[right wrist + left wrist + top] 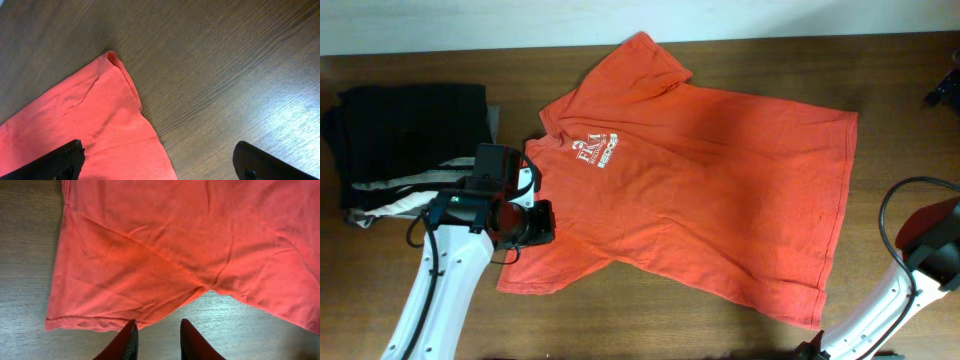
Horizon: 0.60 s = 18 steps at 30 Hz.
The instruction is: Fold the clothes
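The dark brown wood-grain table (880,60) fills the room's centre; spread flat on it, chest side up, lies the orange-red short-sleeved cotton T-shirt (720,190), reaching from just ahead of the left gripper (157,342) across to the right gripper (160,165). Behind the left gripper, on the side away from the shirt, sits a folded black garment (410,140) with a pale grey-white folded piece (405,200) at its near edge. The left gripper hangs well above the table with its two dark fingers (127,340) a little apart and nothing between them; the shirt's sleeve hem lies below their tips, not touching. The right gripper's fingers (60,160) stand wide apart, holding nothing; a bottom hem corner of the shirt lies ahead of its left finger, bare wood ahead of the other. Beyond the left gripper, near the collar, is the small white chest logo (595,152); its lettering is too small to read.
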### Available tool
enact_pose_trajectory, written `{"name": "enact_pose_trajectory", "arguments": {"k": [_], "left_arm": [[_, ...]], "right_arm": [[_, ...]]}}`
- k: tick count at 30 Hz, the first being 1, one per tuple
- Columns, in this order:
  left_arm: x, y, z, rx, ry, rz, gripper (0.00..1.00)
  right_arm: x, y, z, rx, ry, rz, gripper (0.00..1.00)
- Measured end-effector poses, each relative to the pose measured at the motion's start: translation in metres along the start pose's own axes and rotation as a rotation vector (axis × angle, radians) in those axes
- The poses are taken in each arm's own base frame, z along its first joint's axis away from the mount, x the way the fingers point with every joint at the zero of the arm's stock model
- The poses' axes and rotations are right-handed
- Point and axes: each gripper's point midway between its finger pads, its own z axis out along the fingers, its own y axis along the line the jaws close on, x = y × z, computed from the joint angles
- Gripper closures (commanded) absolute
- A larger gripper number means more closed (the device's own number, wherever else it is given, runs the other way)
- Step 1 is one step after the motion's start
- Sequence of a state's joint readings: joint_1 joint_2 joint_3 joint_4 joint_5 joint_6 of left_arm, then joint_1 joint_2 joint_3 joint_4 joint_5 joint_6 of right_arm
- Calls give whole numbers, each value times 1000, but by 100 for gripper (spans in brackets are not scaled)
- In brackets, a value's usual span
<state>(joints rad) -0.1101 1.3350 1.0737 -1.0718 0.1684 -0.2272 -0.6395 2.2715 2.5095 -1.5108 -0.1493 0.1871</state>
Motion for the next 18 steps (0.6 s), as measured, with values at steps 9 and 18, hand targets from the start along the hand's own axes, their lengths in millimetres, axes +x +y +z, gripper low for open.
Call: {"name": "enact_pose_trajectory", "arguments": {"k": [9,18], "left_arm": [[0,0,0,1,-1,0,64],[-7,-2,0,7,-30,5,59]], "right_arm": [[0,3,0,-15,3,1,1],[57,10,0,-47,229,20,18]]}}
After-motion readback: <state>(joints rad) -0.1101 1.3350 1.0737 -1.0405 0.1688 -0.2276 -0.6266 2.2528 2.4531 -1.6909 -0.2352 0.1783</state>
